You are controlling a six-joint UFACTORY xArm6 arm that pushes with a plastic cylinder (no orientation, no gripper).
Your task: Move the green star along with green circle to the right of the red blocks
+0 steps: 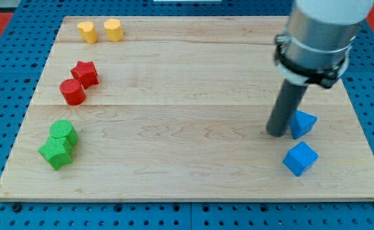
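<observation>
A green star (56,152) lies at the board's lower left, touching a green circle (64,131) just above it. Two red blocks sit above them at the view's left: a red star (85,73) and a red circle (72,92), touching. My tip (277,133) is far away at the view's right, just left of a blue triangle-like block (302,123) and apart from the green and red blocks. The rod hangs from the grey arm (321,32) at the top right.
A blue cube (300,158) lies below the tip at the lower right. Two yellow blocks (87,31) (113,29) sit at the board's top left. The wooden board (187,185) lies on a blue pegboard.
</observation>
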